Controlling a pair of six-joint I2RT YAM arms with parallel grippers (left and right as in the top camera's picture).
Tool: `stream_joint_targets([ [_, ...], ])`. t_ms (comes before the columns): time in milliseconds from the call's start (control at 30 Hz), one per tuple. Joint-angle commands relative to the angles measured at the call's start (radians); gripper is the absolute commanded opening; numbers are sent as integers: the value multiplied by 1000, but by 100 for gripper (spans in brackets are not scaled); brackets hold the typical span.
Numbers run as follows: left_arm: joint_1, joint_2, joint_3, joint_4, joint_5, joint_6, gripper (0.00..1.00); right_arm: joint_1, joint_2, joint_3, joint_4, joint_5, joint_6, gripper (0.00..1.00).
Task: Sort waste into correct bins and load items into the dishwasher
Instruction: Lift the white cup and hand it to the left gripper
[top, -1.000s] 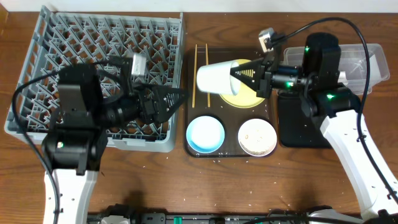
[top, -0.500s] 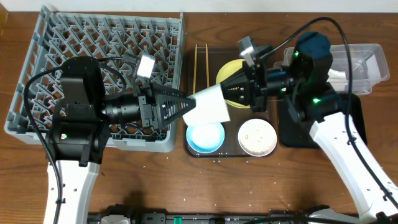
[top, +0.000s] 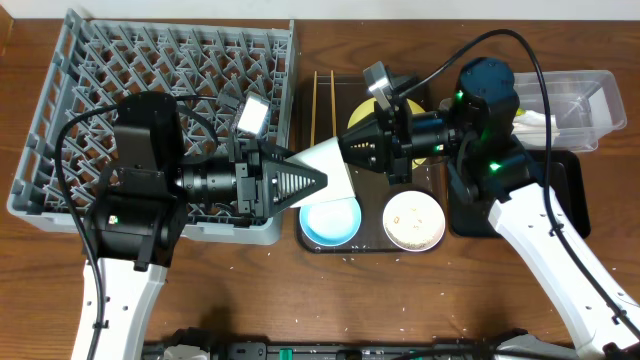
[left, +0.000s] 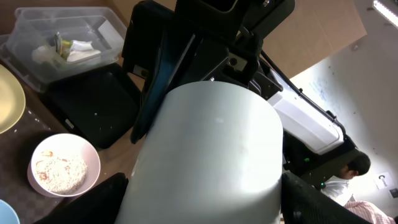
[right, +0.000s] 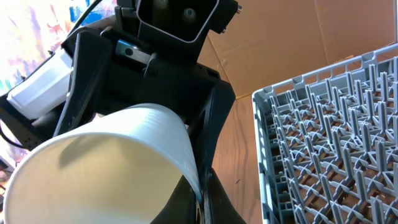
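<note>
A white cup hangs on its side above the brown tray, between both arms. My right gripper is shut on the cup's rim; the right wrist view shows its fingertips pinching the thin wall. My left gripper straddles the cup body, with a black finger on each side, not yet closed on it. The grey dishwasher rack lies to the left. A blue bowl, a white bowl of rice scraps, a yellow plate and chopsticks stay on the tray.
The clear tub at back right holds a white napkin and a wrapper. The black tray lies in front of it, partly under the right arm. The brown serving tray sits in the middle.
The right arm carried the cup left and forward from over the yellow plate. The left gripper reached right from the rack, and its fingers closed in around the cup body.
</note>
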Motion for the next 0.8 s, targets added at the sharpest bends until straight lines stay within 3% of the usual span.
stream_joint_targets([
  [0,-7,2,15,-2,-2,-2,75,-2,-9,14,35,45,58,1],
  [100,-7,2,15,-2,-2,-2,76,-16,-9,14,78,45,106,1],
  [167,-7,2,15,-3,-2,-3,86,-23,-9,14,114,45,143,1],
  [467,-6,2,15,7,-2,-2,86,-24,-9,14,141,13,159,1],
  [767,24,2,15,35,-2,-3,64,-58,-9,14,131,3,186,1],
])
